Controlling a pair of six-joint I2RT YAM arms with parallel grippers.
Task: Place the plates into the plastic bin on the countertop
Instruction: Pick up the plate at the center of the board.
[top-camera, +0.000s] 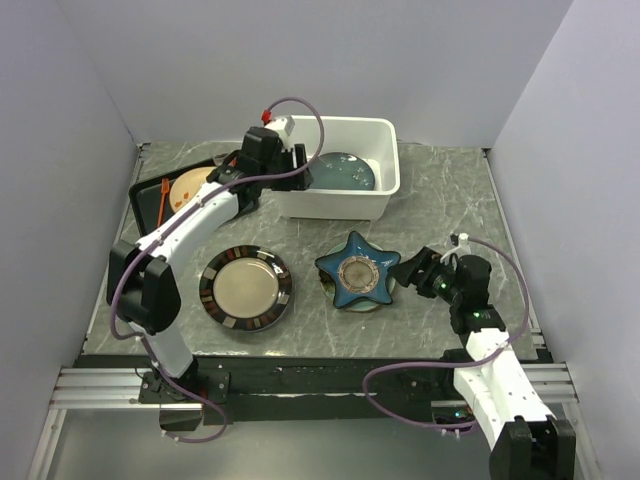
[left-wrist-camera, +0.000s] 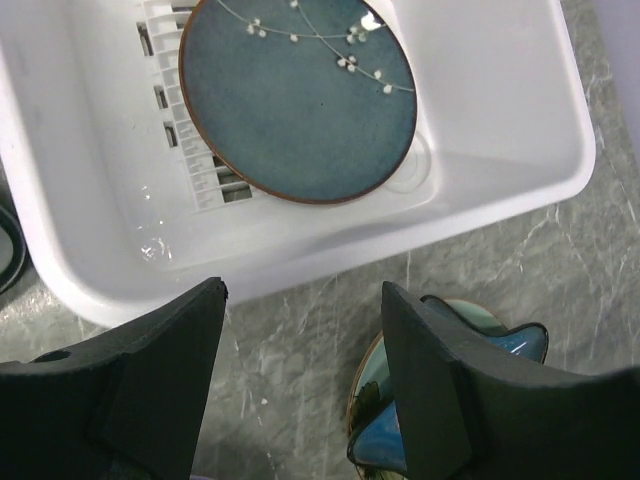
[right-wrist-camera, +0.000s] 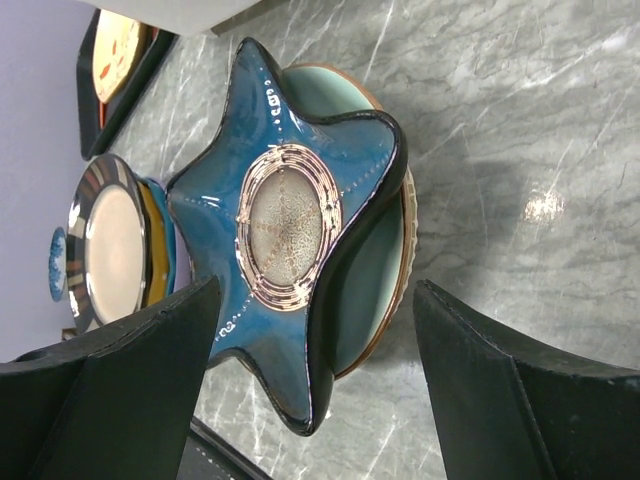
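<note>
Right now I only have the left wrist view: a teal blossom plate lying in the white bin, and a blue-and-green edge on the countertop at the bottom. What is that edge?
Observer: It is a navy star-shaped plate resting on a pale green plate.
Operator: Are any other plates outside the bin?
Observer: Yes. A dark-rimmed beige plate lies left of the star, with an orange plate showing under it.
Operator: And the other arm?
Observer: The right gripper is open and pointed at the star plate from its right side.
</note>
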